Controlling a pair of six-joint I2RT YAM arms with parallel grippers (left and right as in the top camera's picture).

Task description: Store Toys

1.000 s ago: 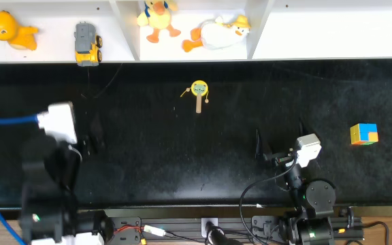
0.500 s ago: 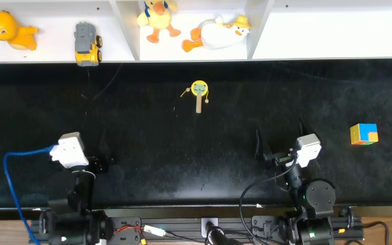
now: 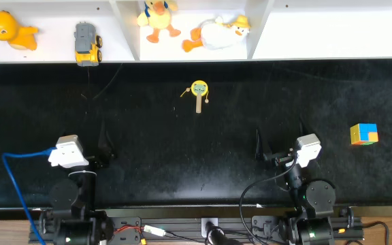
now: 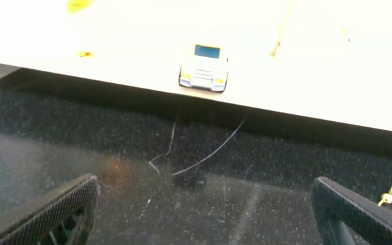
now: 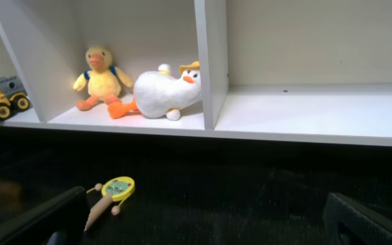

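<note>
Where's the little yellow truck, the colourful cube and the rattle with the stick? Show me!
toy truck point(image 3: 88, 43), top view, on the grey middle of its body.
colourful cube point(image 3: 363, 134), top view, on the middle of its top face.
rattle drum point(image 3: 199, 88), top view, on its round head.

Yellow rattle, colourful cube, well apart

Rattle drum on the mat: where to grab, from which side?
Take the rattle drum by its wooden handle, not the round head. It lies flat on the black mat, handle toward the arm bases, so bring the right pincer straight down, fingers closing across the handle's width. The head is a wide flat disc with beads on strings, probably harder to pinch.
</note>
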